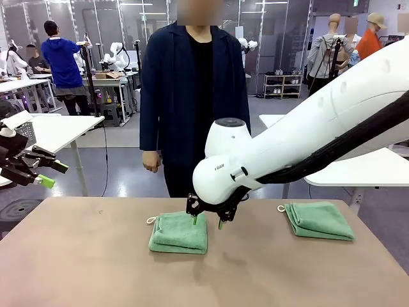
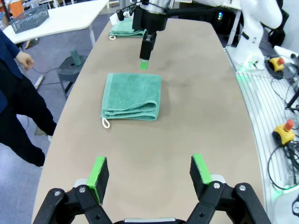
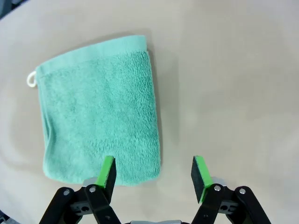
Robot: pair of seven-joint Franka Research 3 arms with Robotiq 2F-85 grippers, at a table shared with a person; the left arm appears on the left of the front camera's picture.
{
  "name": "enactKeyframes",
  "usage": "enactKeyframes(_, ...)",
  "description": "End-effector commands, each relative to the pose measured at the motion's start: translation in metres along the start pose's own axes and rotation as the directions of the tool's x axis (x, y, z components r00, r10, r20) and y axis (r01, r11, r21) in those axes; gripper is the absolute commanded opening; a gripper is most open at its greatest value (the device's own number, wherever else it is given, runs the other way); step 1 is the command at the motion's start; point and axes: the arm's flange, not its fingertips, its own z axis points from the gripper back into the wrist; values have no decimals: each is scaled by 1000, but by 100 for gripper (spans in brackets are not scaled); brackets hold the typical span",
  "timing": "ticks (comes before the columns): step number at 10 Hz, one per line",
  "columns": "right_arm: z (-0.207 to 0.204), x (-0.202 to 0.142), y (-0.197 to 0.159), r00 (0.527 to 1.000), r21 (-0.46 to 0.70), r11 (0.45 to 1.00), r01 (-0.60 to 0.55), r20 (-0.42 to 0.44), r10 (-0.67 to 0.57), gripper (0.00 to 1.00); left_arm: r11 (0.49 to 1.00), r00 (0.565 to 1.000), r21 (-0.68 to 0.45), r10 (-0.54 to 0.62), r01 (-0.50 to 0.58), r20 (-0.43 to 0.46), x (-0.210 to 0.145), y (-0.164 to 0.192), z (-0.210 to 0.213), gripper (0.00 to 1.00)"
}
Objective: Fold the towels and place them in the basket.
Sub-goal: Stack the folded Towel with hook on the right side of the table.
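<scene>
The folded mint-green terry towel point(image 1: 179, 232) at table centre looks soft, light and floppy; a pinch at its thick folded edge should hold all layers. The right gripper point(image 1: 207, 221) hangs spread just above its right edge. A second folded towel point(image 1: 318, 220) lies far right. The left gripper point(image 1: 39, 173) is spread, off-table left.

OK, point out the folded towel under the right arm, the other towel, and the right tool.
Middle towel point(image 1: 179, 232), front view, middle of its top fold.
Other towel point(image 1: 319, 220), front view, middle of its top.
Right tool point(image 1: 206, 220), front view, between its fingertips.
</scene>
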Motion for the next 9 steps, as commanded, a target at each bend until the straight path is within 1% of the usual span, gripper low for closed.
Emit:
enactKeyframes(1,-15,5,11,997,18,999,36,65,-37,81,1000,1000,2,-2,2,5,1,-2,0,89)
enactKeyframes(5,-39,12,11,996,24,1000,-5,92,3,81,1000,1000,2,-2,2,5,1,-2,0,89)
enactKeyframes(9,-51,14,11,997,22,999,-25,73,23,81,1000,1000,2,-2,2,5,1,-2,0,89)
